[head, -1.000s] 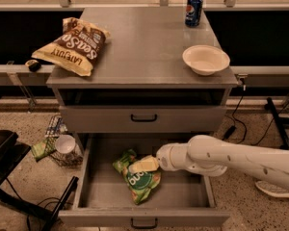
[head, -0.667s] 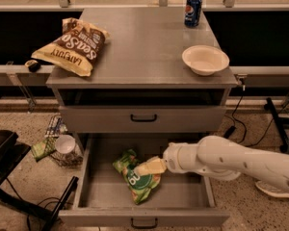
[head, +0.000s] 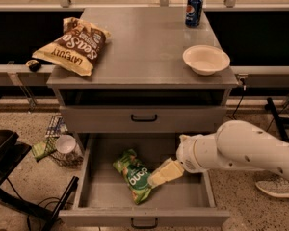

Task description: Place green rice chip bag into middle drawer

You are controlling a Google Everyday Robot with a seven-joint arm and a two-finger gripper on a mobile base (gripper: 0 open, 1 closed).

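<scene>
The small crinkly light-green rice chip bag (head: 132,174) lies flat inside the open wide grey metal drawer (head: 103,194). The cream claw (head: 156,178) reaches into the drawer, above the bag's right edge; I cannot tell its grip.

"LATE JULY" on brown chip bag (head: 72,44)

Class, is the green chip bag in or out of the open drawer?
In: the green rice chip bag lies on the middle drawer floor, gripper beside it.
</scene>
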